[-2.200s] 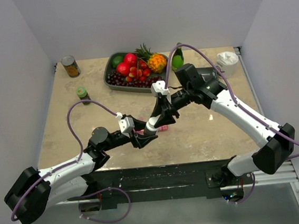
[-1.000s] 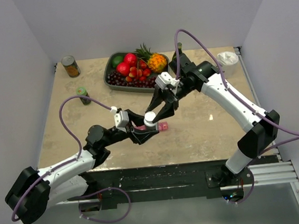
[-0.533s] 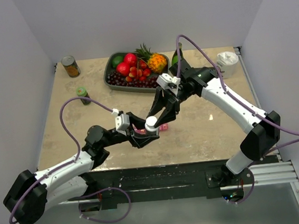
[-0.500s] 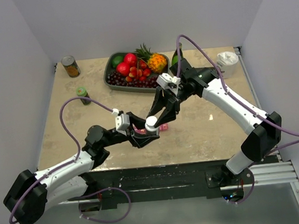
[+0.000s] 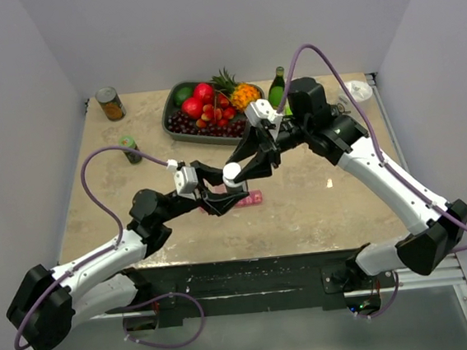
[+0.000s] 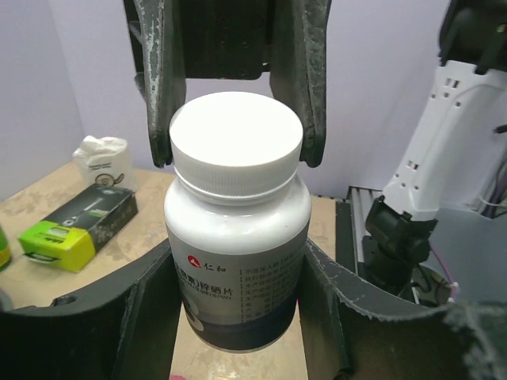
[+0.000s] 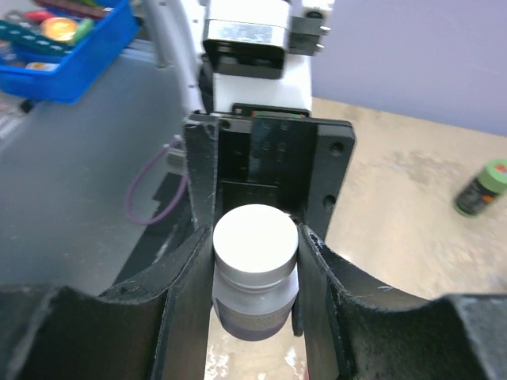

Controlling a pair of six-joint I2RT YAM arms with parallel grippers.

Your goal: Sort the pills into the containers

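A white pill bottle with a white cap is held above the table between both grippers. My left gripper is shut on the bottle's body; in the left wrist view its jaws press both sides of the labelled bottle. My right gripper is shut on the cap; in the right wrist view its fingers squeeze the cap from both sides. The pink pill-organiser strip lies on the table just below, partly hidden by the left gripper. No loose pills show.
A fruit tray and a green glass bottle stand at the back. A tin can and a green-capped jar are at the far left. A white crumpled object is at the back right. A black-and-green box lies on the table.
Both grippers have risen together with the bottle, lifting it farther off the organiser. The right arm's elbow has swung out to the right.
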